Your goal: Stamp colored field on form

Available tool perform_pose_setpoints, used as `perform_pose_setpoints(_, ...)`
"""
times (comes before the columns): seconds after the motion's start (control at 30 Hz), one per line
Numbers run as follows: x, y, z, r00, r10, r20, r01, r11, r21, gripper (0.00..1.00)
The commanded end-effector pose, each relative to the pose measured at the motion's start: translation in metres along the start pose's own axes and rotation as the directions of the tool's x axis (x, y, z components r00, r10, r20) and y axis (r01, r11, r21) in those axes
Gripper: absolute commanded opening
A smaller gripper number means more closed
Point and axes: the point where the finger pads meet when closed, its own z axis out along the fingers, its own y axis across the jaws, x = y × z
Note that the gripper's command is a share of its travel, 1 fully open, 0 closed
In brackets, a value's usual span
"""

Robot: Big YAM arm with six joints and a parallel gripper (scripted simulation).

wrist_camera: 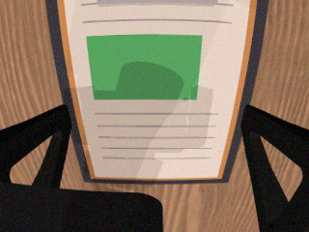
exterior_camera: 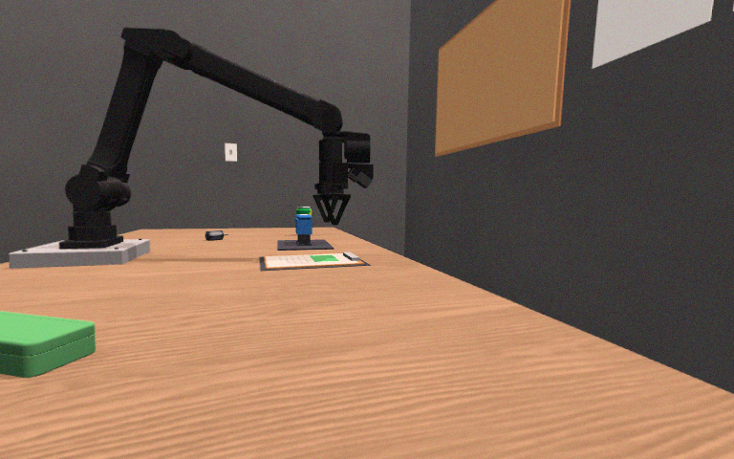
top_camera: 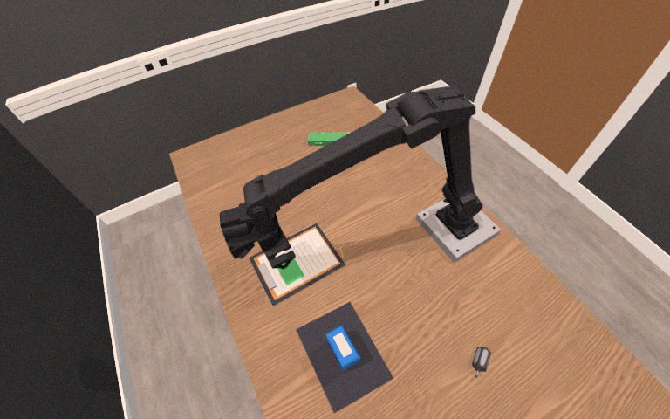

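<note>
The stamp (top_camera: 342,346) (exterior_camera: 303,224) is blue with a white top face in the top view. It stands upright on the dark mat (top_camera: 354,386) (exterior_camera: 320,245). The form lies on a clipboard (top_camera: 296,292) (exterior_camera: 287,261) (wrist_camera: 251,39); its green field (top_camera: 292,274) (exterior_camera: 323,258) (wrist_camera: 145,58) sits near the clip. My gripper (top_camera: 282,260) (exterior_camera: 332,214) (wrist_camera: 155,114) is open and empty. It hangs a short way above the form, over the green field, its shadow falling on the field. The stamp stands apart from it, on the mat beyond the clipboard.
A flat green box (top_camera: 325,137) (exterior_camera: 37,340) lies at the table's far end. A small dark object (top_camera: 481,358) (exterior_camera: 214,234) lies on the table past the mat. The arm's grey base plate (top_camera: 456,242) (exterior_camera: 75,252) stands at one side.
</note>
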Motion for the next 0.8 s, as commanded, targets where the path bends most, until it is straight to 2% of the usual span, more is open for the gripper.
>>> perform_pose_setpoints(0.0,-0.005,-0.009,0.004,1.0,0.019,0.0,-0.019,1.0,0.002,1.0)
perform_pose_setpoints(0.1,-0.006,-0.009,0.003,1.0,0.003,0.002,-0.003,1.0,0.002,1.0)
perform_pose_setpoints(0.2,-0.016,-0.012,-0.012,0.999,-0.044,0.023,0.044,0.999,0.01,1.0)
perform_pose_setpoints(0.3,-0.018,-0.012,-0.046,0.986,-0.157,0.061,0.155,0.987,0.03,1.0)
perform_pose_setpoints(0.33,-0.019,-0.011,-0.052,0.975,-0.211,0.063,0.209,0.977,0.034,1.0)
perform_pose_setpoints(0.43,-0.019,-0.01,-0.068,0.91,-0.411,0.056,0.409,0.912,0.045,1.0)
perform_pose_setpoints(0.5,-0.02,-0.009,-0.082,0.868,-0.496,0.04,0.494,0.868,0.045,1.0)
perform_pose_setpoints(0.57,-0.02,-0.009,-0.082,0.868,-0.496,0.04,0.494,0.868,0.045,1.0)
perform_pose_setpoints(0.6,-0.02,-0.008,-0.063,0.804,-0.594,0.016,0.594,0.805,0.021,1.0)
perform_pose_setpoints(0.67,-0.02,-0.007,-0.082,0.748,-0.664,0.017,0.663,0.748,0.032,1.0)
perform_pose_setpoints(0.7,-0.019,-0.006,-0.109,0.717,-0.697,0.024,0.695,0.717,0.053,1.0)
perform_pose_setpoints(0.77,-0.017,-0.005,-0.124,0.651,-0.759,0.014,0.757,0.651,0.051,1.0)
